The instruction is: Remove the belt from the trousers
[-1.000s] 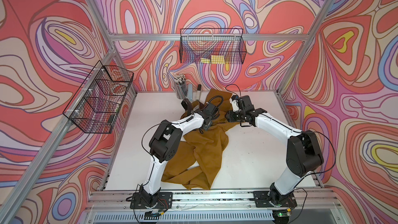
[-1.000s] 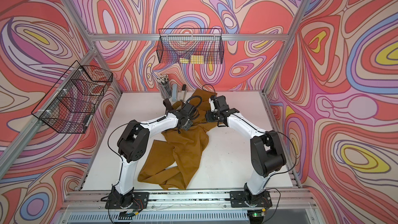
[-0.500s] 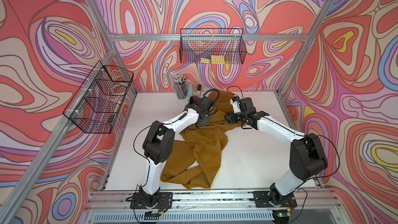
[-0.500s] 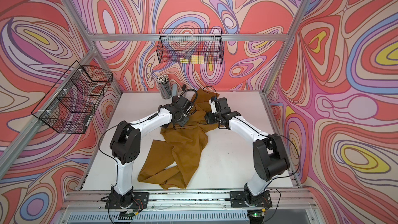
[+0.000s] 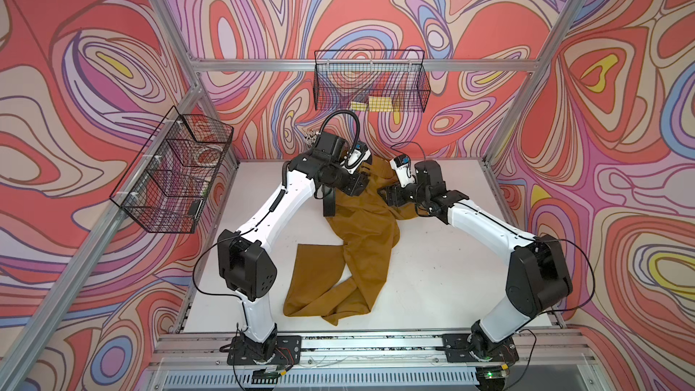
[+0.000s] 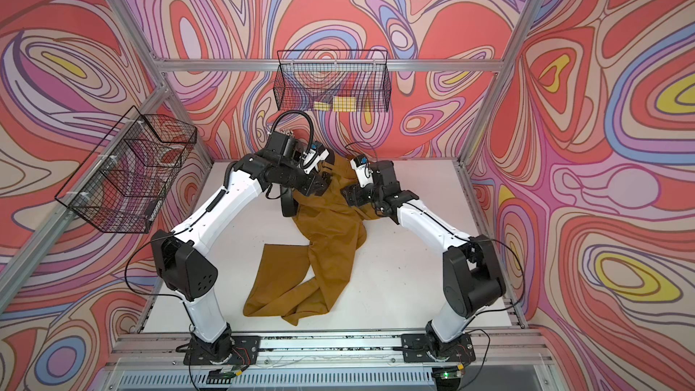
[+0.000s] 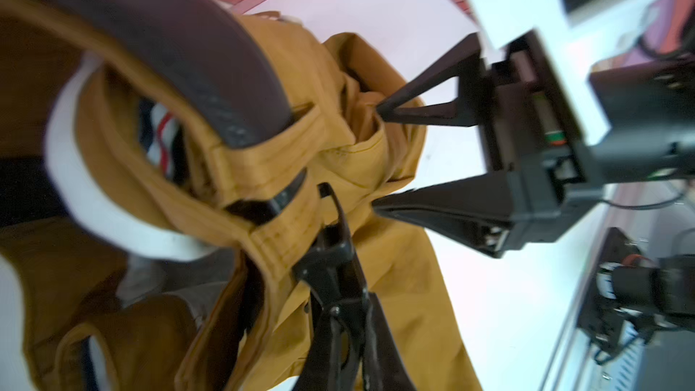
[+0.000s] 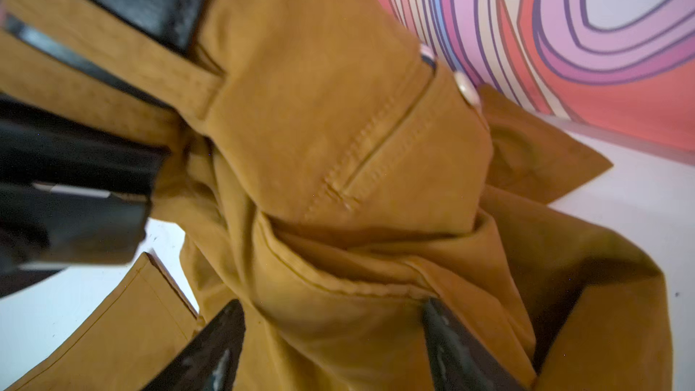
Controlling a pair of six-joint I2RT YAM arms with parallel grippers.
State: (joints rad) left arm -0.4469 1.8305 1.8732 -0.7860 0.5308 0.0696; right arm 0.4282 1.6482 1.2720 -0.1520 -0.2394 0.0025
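swirly walls, white table, ochre trousers, left claw pinching belt

The trousers read to me as matt woven cloth, seams stitched; the belt looks like grained black leather, faintly shiny; the waist button is pale and glossy; the table is smooth matt white; the basket is black wire.

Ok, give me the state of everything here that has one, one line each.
belt: threaded through belt loops, lifted
trousers: waist raised, legs crumpled on the table
left gripper: shut on the belt
right gripper: open, jaws either side of waist cloth
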